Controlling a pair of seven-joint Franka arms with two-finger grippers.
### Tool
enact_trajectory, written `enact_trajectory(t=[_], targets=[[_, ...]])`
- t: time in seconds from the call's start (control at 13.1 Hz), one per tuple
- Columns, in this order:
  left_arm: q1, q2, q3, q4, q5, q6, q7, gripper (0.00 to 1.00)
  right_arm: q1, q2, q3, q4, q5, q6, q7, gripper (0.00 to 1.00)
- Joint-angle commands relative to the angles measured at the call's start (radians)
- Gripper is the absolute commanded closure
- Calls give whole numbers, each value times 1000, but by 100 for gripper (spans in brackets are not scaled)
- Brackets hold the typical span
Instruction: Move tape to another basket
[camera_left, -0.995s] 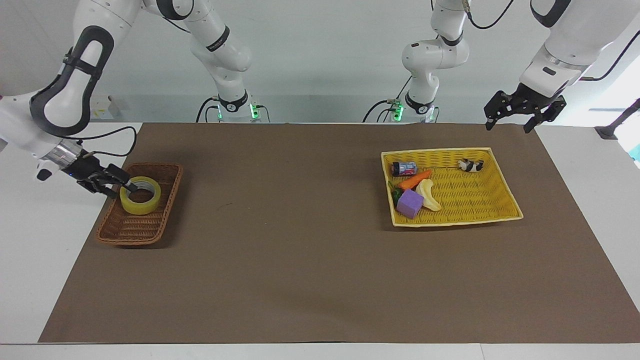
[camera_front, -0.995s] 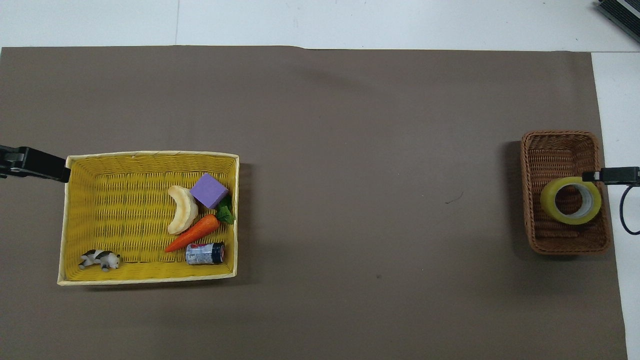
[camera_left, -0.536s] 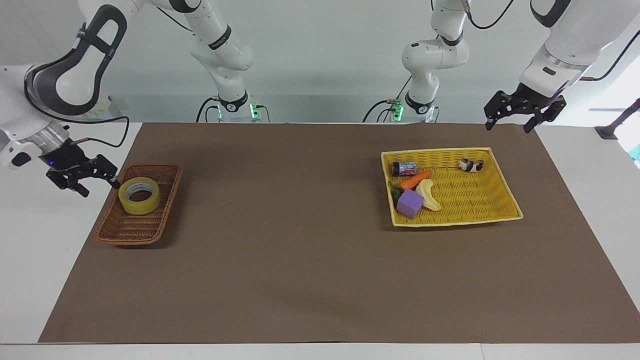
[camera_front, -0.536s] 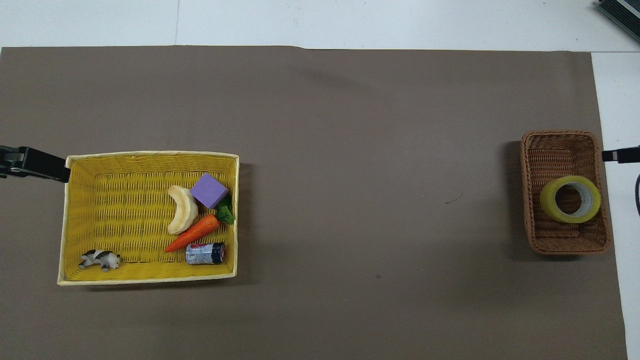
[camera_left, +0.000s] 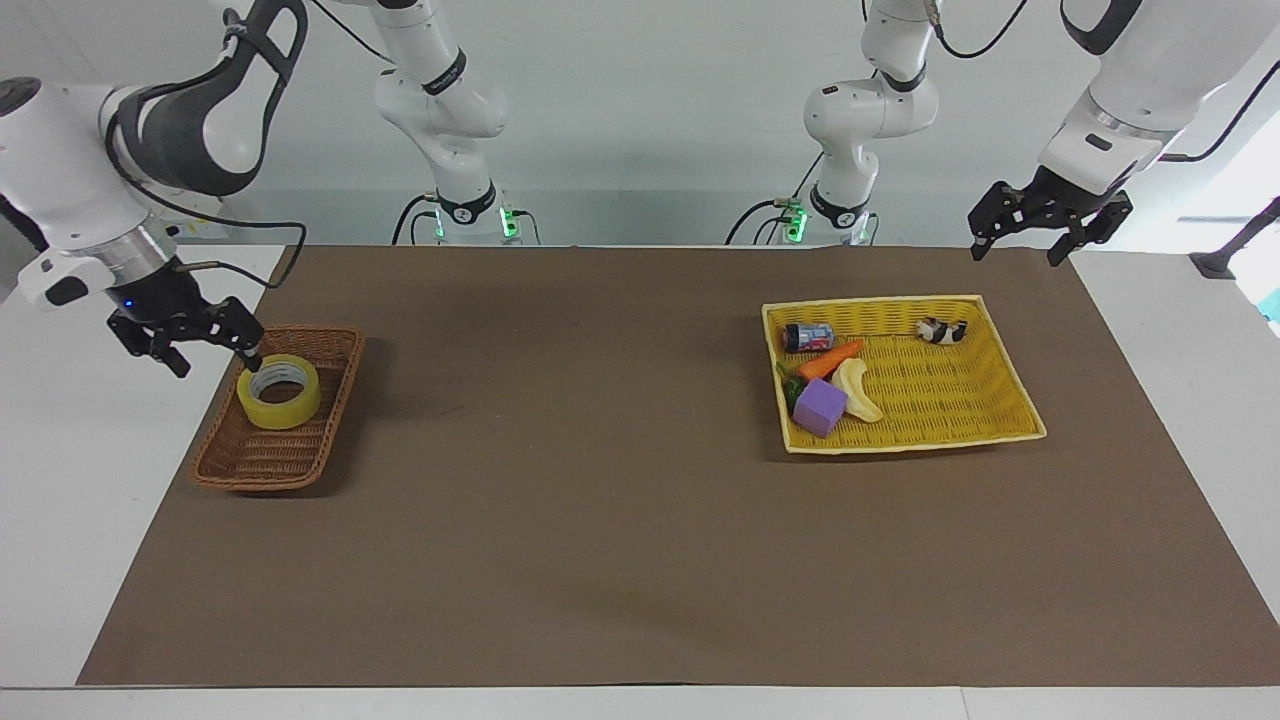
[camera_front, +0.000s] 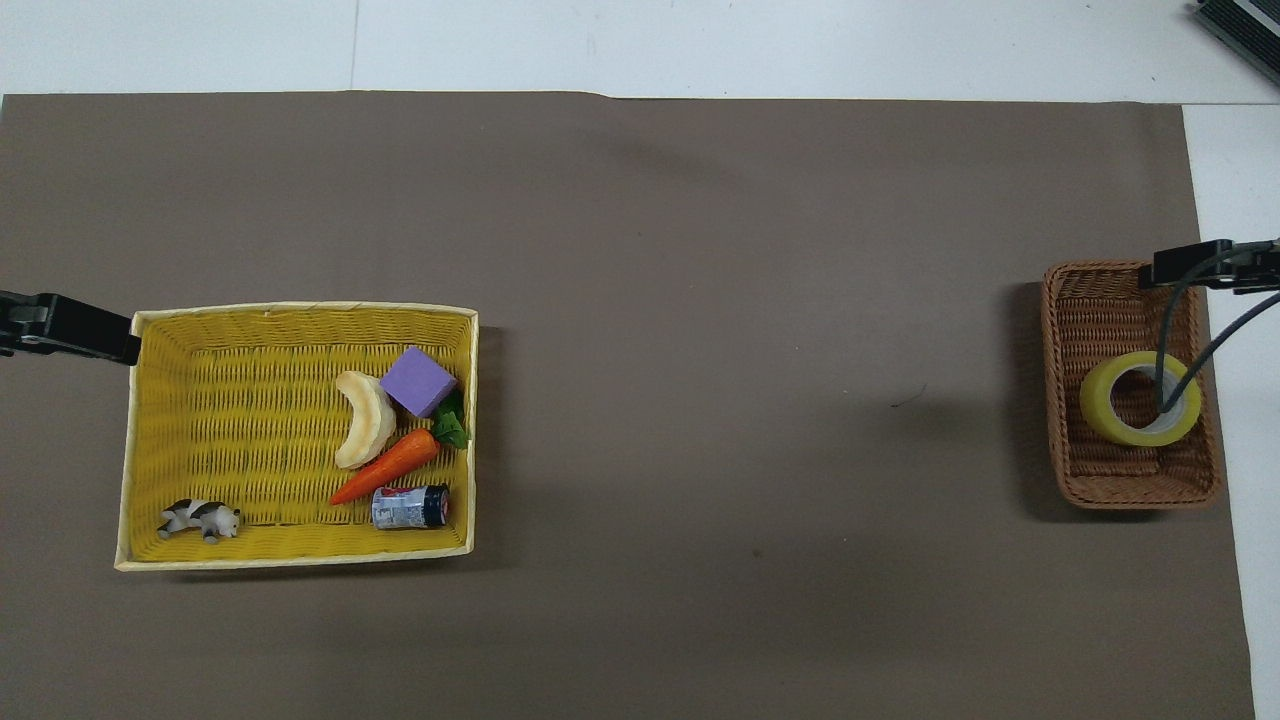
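The tape (camera_left: 281, 412), a yellow roll with a grey-white core, lies flat in the small brown wicker basket (camera_left: 262, 462) at the right arm's end of the mat. It shows in the overhead view too (camera_front: 1096, 411), in the basket (camera_front: 1062, 400). My right gripper (camera_left: 214, 361) is open and empty, raised over the basket's outer rim just beside the tape; its tip (camera_front: 1196, 267) shows at the overhead view's edge. My left gripper (camera_left: 1015, 256) is open and empty, waiting above the mat's edge at the left arm's end.
A flat yellow woven basket (camera_left: 950, 400) stands toward the left arm's end and holds a purple block (camera_left: 821, 406), a carrot (camera_left: 830, 358), a banana piece (camera_left: 856, 388), a small can (camera_left: 808, 336) and a toy animal (camera_left: 942, 330). Brown mat lies between the baskets.
My right gripper had its fingers at the tape's rim a second ago; it has let go, drawn back and risen. The tape stays in the brown basket. The left arm has not moved.
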Motion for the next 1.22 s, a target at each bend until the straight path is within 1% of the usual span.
enact_trajectory(t=[0.0,0.15,0.31,0.54,0.61,0.77,0.99,1.15], targets=[[6,-5,-3,9,19,-10,17,0,55,-47,0,-23,-32,-44,111,0],[6,-5,-3,9,19,-10,17,0,112,-68,0,-25,-32,-93,187,0],[6,-5,-3,9,19,-10,17,0,156,-87,2,-29,-32,-108,256,0],[6,-5,-3,9,19,-10,17,0,166,-96,8,-9,-29,-148,266,0],[6,-5,-3,9,19,-10,17,0,158,-101,8,10,-29,-174,257,0],[6,-5,-3,9,19,-10,17,0,152,-98,-3,82,-26,-272,254,0],[6,-5,-5,9,19,-10,17,0,154,-114,-4,133,-34,-351,255,0],[6,-5,-3,9,19,-10,17,0,157,-142,6,144,-55,-378,258,0]])
